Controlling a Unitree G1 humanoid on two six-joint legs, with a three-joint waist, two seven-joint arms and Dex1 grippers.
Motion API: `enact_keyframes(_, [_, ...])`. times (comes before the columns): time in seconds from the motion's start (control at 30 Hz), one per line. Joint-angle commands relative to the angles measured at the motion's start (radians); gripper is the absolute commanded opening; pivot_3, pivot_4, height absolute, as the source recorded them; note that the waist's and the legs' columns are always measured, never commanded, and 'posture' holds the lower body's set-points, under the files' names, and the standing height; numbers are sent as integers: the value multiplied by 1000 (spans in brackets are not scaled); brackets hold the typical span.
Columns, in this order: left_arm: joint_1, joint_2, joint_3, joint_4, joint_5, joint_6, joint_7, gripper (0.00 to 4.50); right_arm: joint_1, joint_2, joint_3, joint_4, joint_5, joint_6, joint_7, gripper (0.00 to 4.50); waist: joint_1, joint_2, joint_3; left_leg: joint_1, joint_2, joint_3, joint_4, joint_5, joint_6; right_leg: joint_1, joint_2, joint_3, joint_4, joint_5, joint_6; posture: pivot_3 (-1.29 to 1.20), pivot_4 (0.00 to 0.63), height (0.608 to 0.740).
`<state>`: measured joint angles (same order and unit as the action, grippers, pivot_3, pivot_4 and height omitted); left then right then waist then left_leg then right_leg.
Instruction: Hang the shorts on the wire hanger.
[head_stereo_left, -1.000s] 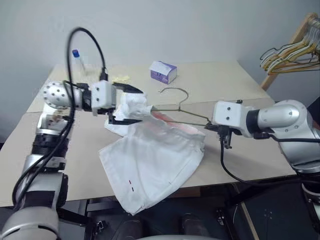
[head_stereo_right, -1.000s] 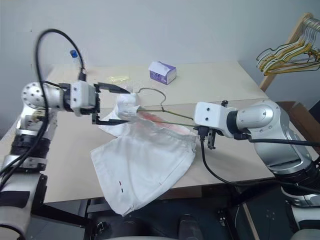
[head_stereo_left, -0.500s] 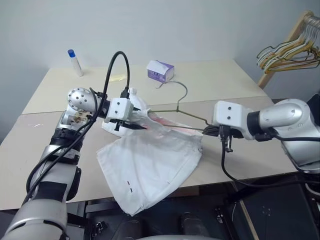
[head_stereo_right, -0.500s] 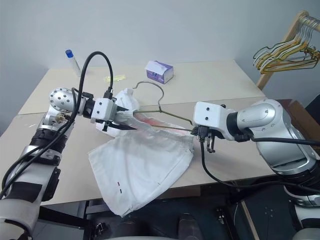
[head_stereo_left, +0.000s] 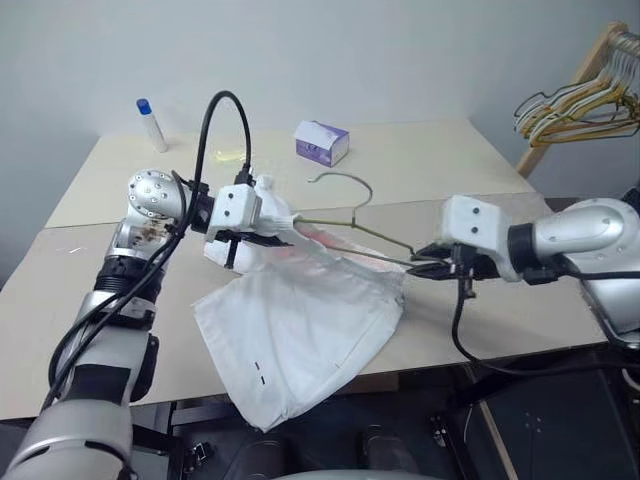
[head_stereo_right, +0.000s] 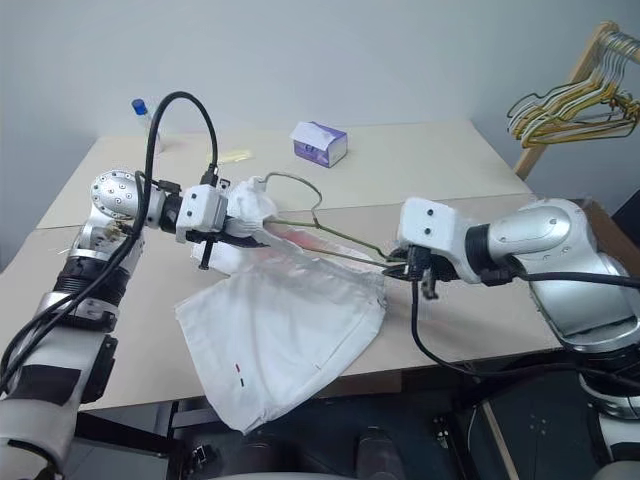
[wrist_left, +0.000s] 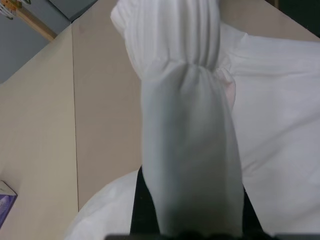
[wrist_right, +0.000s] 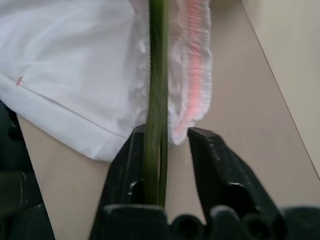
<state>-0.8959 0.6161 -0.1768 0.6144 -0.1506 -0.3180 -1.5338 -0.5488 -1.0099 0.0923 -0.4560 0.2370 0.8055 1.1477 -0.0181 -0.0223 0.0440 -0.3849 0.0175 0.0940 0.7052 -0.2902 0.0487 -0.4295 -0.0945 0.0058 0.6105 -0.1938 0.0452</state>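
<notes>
Left gripper (head_stereo_left: 262, 226) clenched on shorts (head_stereo_left: 300, 330) waistband | right gripper (wrist_right: 162, 145) jaws parted around wire hanger (head_stereo_left: 360, 215) end, grip unclear | hanger partly threaded above table (head_stereo_left: 480, 160) | most cloth left lying

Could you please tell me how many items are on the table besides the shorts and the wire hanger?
3: a purple box near the far edge, a blue-capped tube at the far left corner and a flat yellowish piece between them. The shorts may hide others.
</notes>
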Motion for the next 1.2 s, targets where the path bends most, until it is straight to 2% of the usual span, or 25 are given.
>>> enact_keyframes(0.03, [17,28,44,-59,-46,64,4,0,46,-28,-119,19,12,-13,-45,2512,0,0,0,0,0,0,0,0,0,0,0,0,0,0,0,-40,0,740])
enact_keyframes(0.23, [60,24,79,-103,-67,163,55,0,150,23,-281,95,96,13,-102,4478,0,0,0,1,0,0,0,0,0,0,0,0,0,0,0,-49,0,740])
enact_keyframes(0.4, [84,21,91,-140,-81,201,83,0,288,106,-367,94,192,-19,-104,4478,1,-1,0,1,0,-2,0,0,0,2,0,0,0,0,0,-45,7,740])
enact_keyframes(0.6, [103,21,100,-170,-84,228,97,0,339,290,-240,78,200,-37,-216,4478,-12,-1,-1,6,0,-5,0,0,0,5,1,2,1,0,0,-41,9,740])
enact_keyframes(0.73, [110,22,101,-189,-84,239,98,0,276,419,-137,157,158,-4,-337,4478,-24,-1,-1,7,0,-6,0,0,0,5,1,3,1,0,0,-28,12,740])
enact_keyframes(0.8, [111,24,101,-194,-82,241,98,0,251,450,-94,196,143,9,-363,4478,-27,-1,-1,7,-1,-6,0,0,0,5,1,3,1,0,0,-28,12,740])
enact_keyframes(0.9, [113,29,99,-197,-74,235,97,0,217,486,-82,246,152,11,-389,3892,-24,-1,0,6,-1,-6,0,0,1,5,1,3,0,0,0,-25,12,740])
enact_keyframes(1.2, [142,55,103,-208,-67,229,97,0,207,445,-128,241,214,-4,-353,732,-21,0,0,6,0,-7,0,0,1,5,1,3,0,0,1,-11,16,740])
